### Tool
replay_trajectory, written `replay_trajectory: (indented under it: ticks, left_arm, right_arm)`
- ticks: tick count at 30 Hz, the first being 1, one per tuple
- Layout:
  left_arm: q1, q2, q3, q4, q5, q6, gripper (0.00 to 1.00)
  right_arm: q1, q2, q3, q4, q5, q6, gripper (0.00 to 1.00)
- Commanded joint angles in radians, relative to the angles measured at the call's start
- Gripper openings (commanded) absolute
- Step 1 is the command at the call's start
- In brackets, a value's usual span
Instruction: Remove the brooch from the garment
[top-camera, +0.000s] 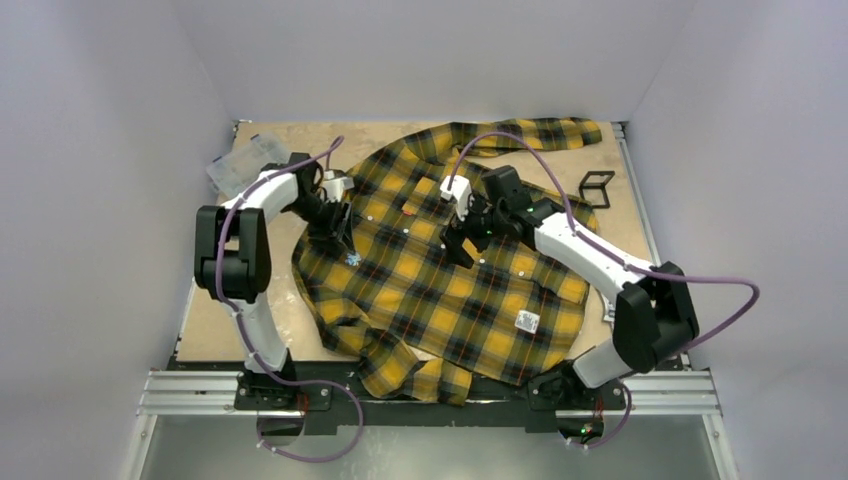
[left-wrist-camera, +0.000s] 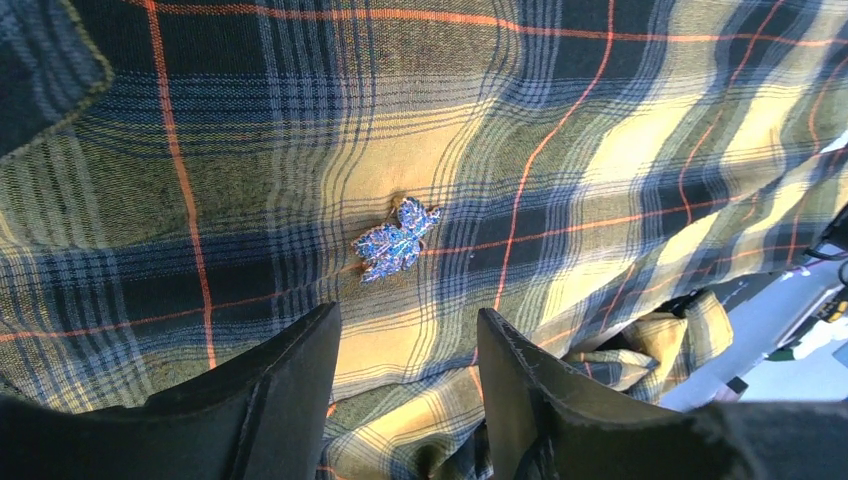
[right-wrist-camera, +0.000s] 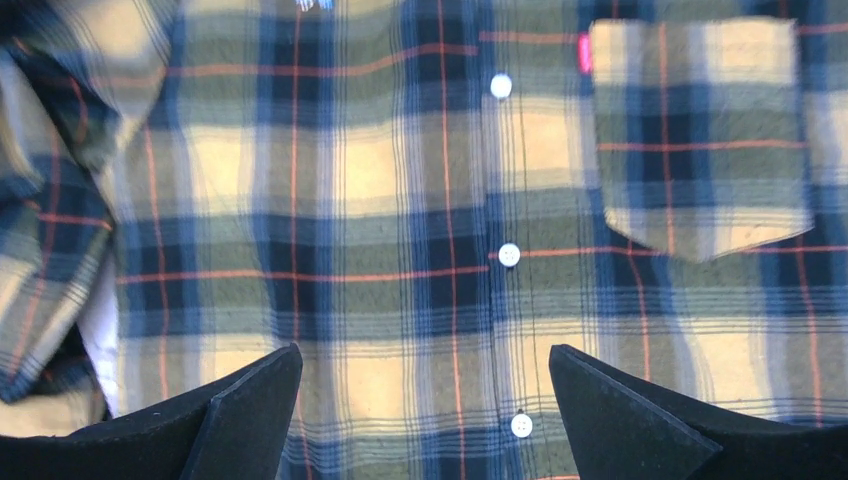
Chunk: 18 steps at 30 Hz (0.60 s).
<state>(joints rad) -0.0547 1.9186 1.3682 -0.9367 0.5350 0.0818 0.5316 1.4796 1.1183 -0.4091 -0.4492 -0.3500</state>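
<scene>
Looking through the left wrist camera, I see the brooch (left-wrist-camera: 396, 240), a glittery blue maple-leaf shape, pinned on a pale yellow square of the garment (left-wrist-camera: 600, 150). The left gripper (left-wrist-camera: 407, 322) hovers just short of it. Its jaws are parted wide enough to take the leaf between them and hold nothing. I judge it is lined up this way for a pinch on the brooch.

On the right wrist camera, the right gripper (right-wrist-camera: 425, 362) hangs over the front placket, jaws spread wide and empty, with white buttons (right-wrist-camera: 509, 254) running up between the fingers. The chest pocket (right-wrist-camera: 700, 140) lies to the right, with a small red tab (right-wrist-camera: 583, 52) at its edge. Any writing on it is too small for me to read. My guess is this arm is placed to pin the cloth flat while the other pulls.

From the top camera, the garment lies spread front-up on the wooden table (top-camera: 215, 325). Both arms reach over it, and the brooch is just beside the left fingers. A white square tag (top-camera: 527, 321) near the hem carries dark print I cannot make out. A clear plastic container (top-camera: 240, 165) sits far left, and a black wire frame (top-camera: 596, 187) far right.
</scene>
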Motion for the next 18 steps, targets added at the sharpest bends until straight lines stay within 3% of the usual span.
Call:
replay_trajectory:
  ticks: [1, 7, 12, 18]
  left_arm:
    - [-0.022, -0.006, 0.027, 0.016, -0.056, -0.039, 0.53]
    - [-0.022, -0.076, -0.078, 0.176, 0.126, -0.163, 0.56]
    - [-0.024, -0.153, -0.179, 0.332, 0.090, -0.266, 0.58]
    - [-0.027, -0.132, -0.181, 0.371, 0.074, -0.322, 0.58]
  right_arm:
    - [0.000, 0.074, -0.005, -0.120, 0.035, -0.150, 0.97]
    - [0.003, 0.129, -0.102, -0.047, 0.275, -0.252, 0.96]
    - [0.003, 0.162, -0.169, -0.012, 0.379, -0.335, 0.96]
    - [-0.017, 0.158, -0.269, -0.006, 0.443, -0.452, 0.95]
